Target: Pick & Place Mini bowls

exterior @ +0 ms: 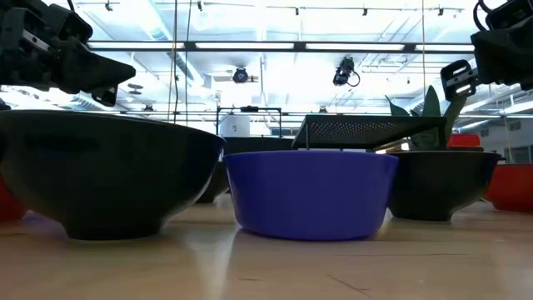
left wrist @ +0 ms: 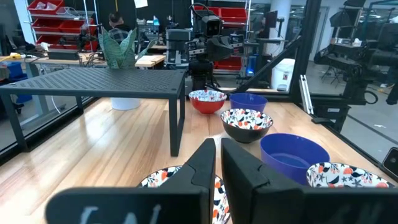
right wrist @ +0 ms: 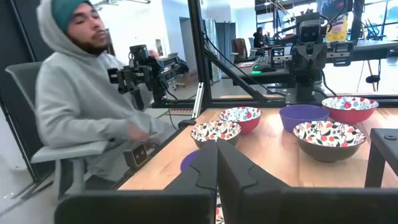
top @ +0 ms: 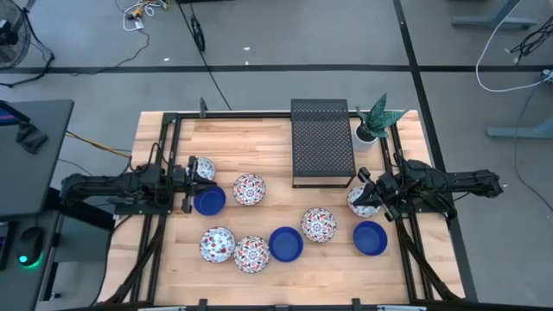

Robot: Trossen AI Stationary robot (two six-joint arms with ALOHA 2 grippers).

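Observation:
Nine mini bowls are on the wooden table, three solid blue and six white with a floral pattern. My left gripper [top: 193, 178] [left wrist: 218, 163] is at the table's left, shut and empty above a floral bowl [top: 205, 168]. A blue bowl [top: 208, 201] sits just near-side of it. My right gripper [top: 366, 192] [right wrist: 216, 163] is at the table's right, shut and empty above another floral bowl [top: 360, 202]. The other bowls stand on their feet between the arms: floral [top: 249, 188], [top: 218, 244], [top: 251, 253], [top: 319, 225], and blue [top: 286, 244], [top: 370, 238]. My left gripper holds nothing between its two fingers, which come level from the table's left. The bowl's patterned inside shows just under the fingers. Its foot is on the table. My right gripper holds nothing above its floral bowl [right wrist: 215, 213], coming level from the table's right. Much of the pattern shows beside the fingers [right wrist: 202, 168], which hide the rest. The bowl is not lifted.
A black perforated rack [top: 322, 142] stands at the far middle of the table, its near leg [left wrist: 176, 112] ahead of my left gripper. A potted green plant [top: 374, 121] stands beside it. A black frame rail [top: 164, 173] runs round the table. A person in a grey hoodie [right wrist: 81, 106] sits beyond the table's near side.

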